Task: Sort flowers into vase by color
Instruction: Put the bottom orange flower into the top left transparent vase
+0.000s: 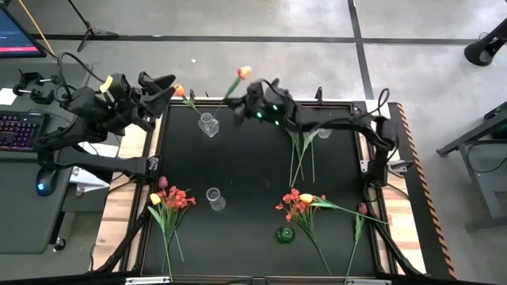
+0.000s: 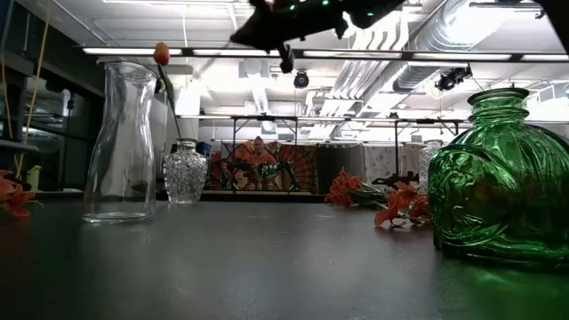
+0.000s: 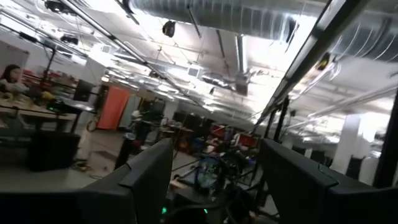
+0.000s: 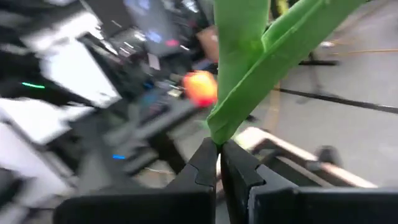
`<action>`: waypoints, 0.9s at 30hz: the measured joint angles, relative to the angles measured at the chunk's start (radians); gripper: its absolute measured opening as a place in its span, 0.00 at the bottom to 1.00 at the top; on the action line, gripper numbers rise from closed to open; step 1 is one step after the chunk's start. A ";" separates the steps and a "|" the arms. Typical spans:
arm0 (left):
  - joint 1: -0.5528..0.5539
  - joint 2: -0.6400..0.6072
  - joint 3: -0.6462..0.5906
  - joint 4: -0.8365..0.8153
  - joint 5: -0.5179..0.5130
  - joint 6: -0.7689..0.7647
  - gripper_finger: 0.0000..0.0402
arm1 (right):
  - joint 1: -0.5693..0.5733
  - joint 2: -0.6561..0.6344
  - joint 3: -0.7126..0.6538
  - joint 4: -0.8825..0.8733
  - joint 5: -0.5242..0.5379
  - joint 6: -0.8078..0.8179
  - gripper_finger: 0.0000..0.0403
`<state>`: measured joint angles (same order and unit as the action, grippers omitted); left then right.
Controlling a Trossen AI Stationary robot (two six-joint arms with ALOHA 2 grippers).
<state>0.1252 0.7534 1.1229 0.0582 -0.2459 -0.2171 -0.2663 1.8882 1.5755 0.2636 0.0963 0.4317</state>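
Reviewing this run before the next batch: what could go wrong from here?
1. The right gripper pinches the orange-yellow tulip only by its green leaf; it may slip or swing.
2. The small cut-glass vase has a narrow neck already holding an orange tulip, so insertion could miss or tip it.

The table has a matt, dark top that looks faintly textured, and the tall carafe is clear, smooth glass. The small vase is cut, faceted glass; the green vase is glossy embossed glass. The leaf between the matt black fingers looks like cloth, though blur hides its weave.
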 joint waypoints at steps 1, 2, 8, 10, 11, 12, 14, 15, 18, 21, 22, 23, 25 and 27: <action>0.001 -0.007 0.000 -0.011 0.000 0.007 0.57 | -0.010 0.020 0.045 -0.038 0.009 -0.026 0.00; 0.002 -0.013 0.000 -0.021 0.000 0.011 0.57 | -0.020 0.038 0.087 -0.069 0.011 -0.053 0.00; 0.002 -0.038 0.001 -0.049 -0.013 0.013 0.57 | -0.061 0.137 0.308 -0.233 -0.003 -0.177 0.00; 0.002 -0.039 0.001 -0.050 -0.036 0.012 0.57 | -0.069 0.165 0.361 -0.279 -0.022 -0.202 0.00; 0.002 -0.039 0.001 -0.051 -0.050 0.012 0.57 | -0.072 0.177 0.377 -0.292 -0.028 -0.211 0.00; 0.002 -0.039 0.001 -0.051 -0.060 0.012 0.57 | -0.073 0.186 0.388 -0.300 -0.030 -0.226 0.00; 0.002 -0.039 0.001 -0.051 -0.076 0.011 0.57 | -0.071 0.201 0.396 -0.300 -0.037 -0.256 0.00; 0.002 -0.038 0.001 -0.051 -0.082 0.010 0.57 | -0.070 0.203 0.393 -0.299 -0.040 -0.267 0.00; 0.002 -0.039 0.001 -0.050 -0.092 -0.005 0.57 | -0.068 0.203 0.369 -0.297 -0.041 -0.283 0.00; 0.002 -0.038 0.001 -0.051 -0.108 -0.014 0.57 | -0.070 0.203 0.357 -0.307 -0.041 -0.293 0.00; 0.002 -0.035 0.001 -0.050 -0.115 -0.014 0.57 | -0.071 0.203 0.357 -0.308 -0.040 -0.306 0.00; 0.002 -0.032 0.001 -0.050 -0.119 -0.014 0.57 | -0.071 0.203 0.357 -0.305 -0.040 -0.323 0.00; 0.002 -0.027 0.001 -0.051 -0.129 -0.014 0.57 | -0.070 0.202 0.357 -0.304 -0.041 -0.350 0.00; 0.002 -0.020 0.001 -0.051 -0.132 -0.014 0.57 | -0.069 0.202 0.357 -0.307 -0.041 -0.361 0.00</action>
<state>0.1268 0.7338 1.1236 0.0071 -0.3782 -0.2314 -0.3354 2.0905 1.9324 -0.0430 0.0554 0.0705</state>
